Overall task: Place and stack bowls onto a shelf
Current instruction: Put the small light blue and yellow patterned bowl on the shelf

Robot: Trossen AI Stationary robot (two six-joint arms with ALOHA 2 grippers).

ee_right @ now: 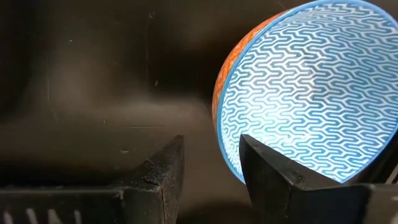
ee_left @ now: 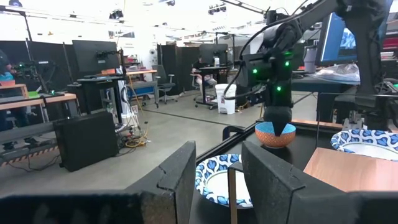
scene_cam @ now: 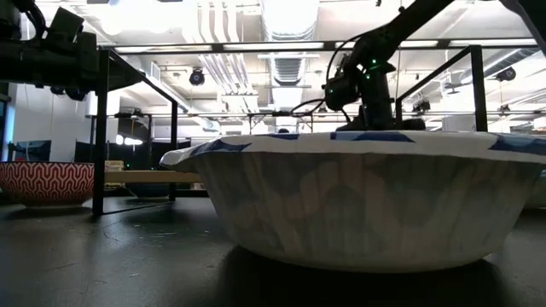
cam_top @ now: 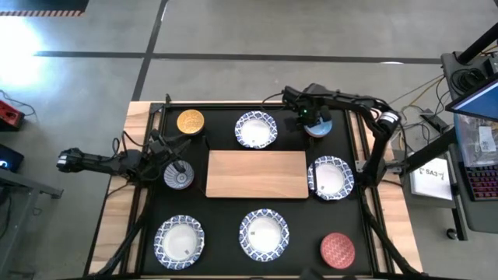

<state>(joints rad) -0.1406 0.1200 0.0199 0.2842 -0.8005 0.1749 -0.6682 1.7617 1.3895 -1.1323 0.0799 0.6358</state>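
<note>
One finger of right gripper (ee_right: 208, 165) sits inside blue bowl (ee_right: 311, 87) rim, jaws open; close squarely, lift level.

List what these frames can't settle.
- High view: right gripper covers the blue-lined bowl; contact unclear.
- Right wrist view: that bowl's far side is cut by the frame edge.
- Low view: a wide patterned bowl blocks most of the table; the shelf barely shows.
- Left gripper over the small patterned bowl: grip too small to tell.

Orange bowl (ee_right: 311, 93), blue-patterned inside
</note>
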